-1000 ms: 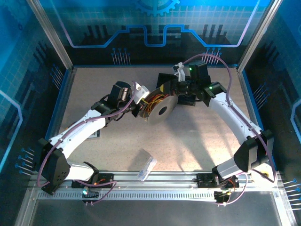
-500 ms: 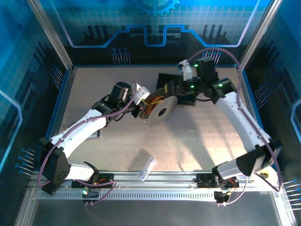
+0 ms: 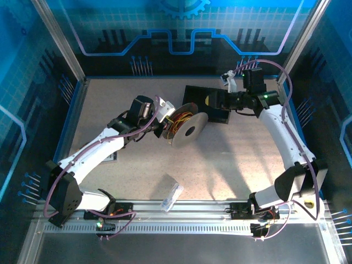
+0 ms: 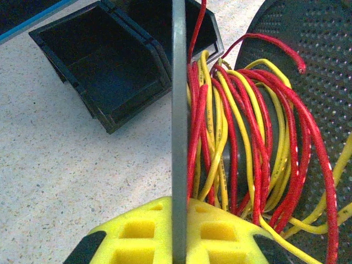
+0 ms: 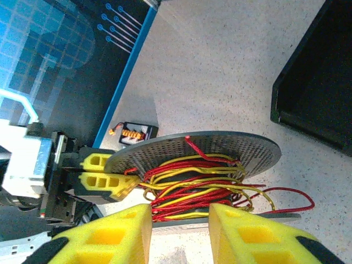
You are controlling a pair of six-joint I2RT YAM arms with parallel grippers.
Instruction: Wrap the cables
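Small black pack with orange wires lies toward the left edge of the table.

Your left gripper is clamped on the rim of the spool's grey flange. The spool is tipped on edge near the middle of the table. Can't tell if it rests on the surface.

The cables, red and yellow, are wound loosely round the spool's core between its two flanges. One red end pokes up against the perforated flange. In the right wrist view a red loop hangs out past the rim.

A clear plastic piece lies near the table's near edge.

The black bin sits just behind the spool, toward the far edge, open side showing.

Your right gripper is to the right of the spool and pointed at it. Its jaws are apart with nothing between them, and it is clear of the cables.
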